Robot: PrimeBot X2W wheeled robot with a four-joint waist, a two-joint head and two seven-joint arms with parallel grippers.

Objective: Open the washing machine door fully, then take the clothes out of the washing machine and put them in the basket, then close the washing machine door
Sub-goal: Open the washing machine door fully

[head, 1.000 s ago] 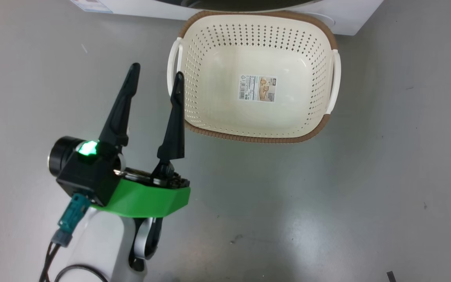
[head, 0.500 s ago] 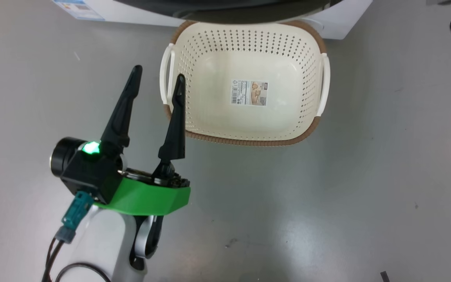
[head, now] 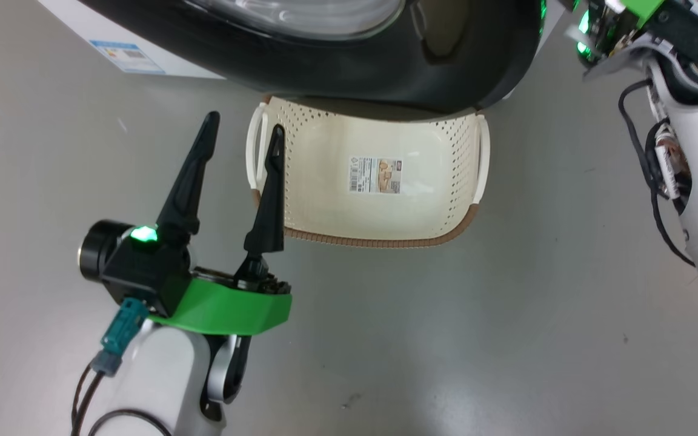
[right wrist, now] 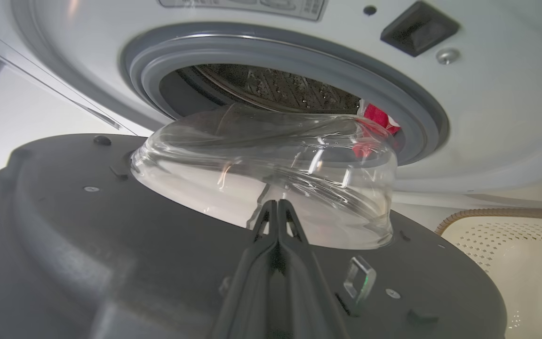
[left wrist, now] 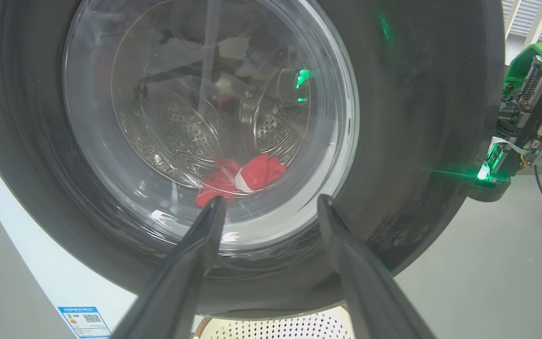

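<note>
Door angle is what I'm steering by: the washing machine door (right wrist: 87, 226) stands partly swung out from the washing machine (right wrist: 487, 117). Its dark inner face spreads right under and ahead of my right gripper (right wrist: 278, 205), whose two fingers are pressed together with nothing between them, tips at the foot of the glass bowl (right wrist: 271, 155). I can't tell whether the tips actually touch the door. In the head view the door's glossy outer side hangs over the far part of the basket (head: 379, 239), and my right arm sits at the door's right-hand edge. From that I judge the hinge to be on my left, and the right arm the nearer one for pushing it wider. My left gripper (head: 243, 124) hangs with fingers spread and empty, just beside the basket's left handle, facing the door's outer side. The clothes (left wrist: 243, 176) lie low in the drum (right wrist: 275, 82), behind the glass as the left wrist sees them, so I reckon they're out of reach until the door swings away leftward.
</note>
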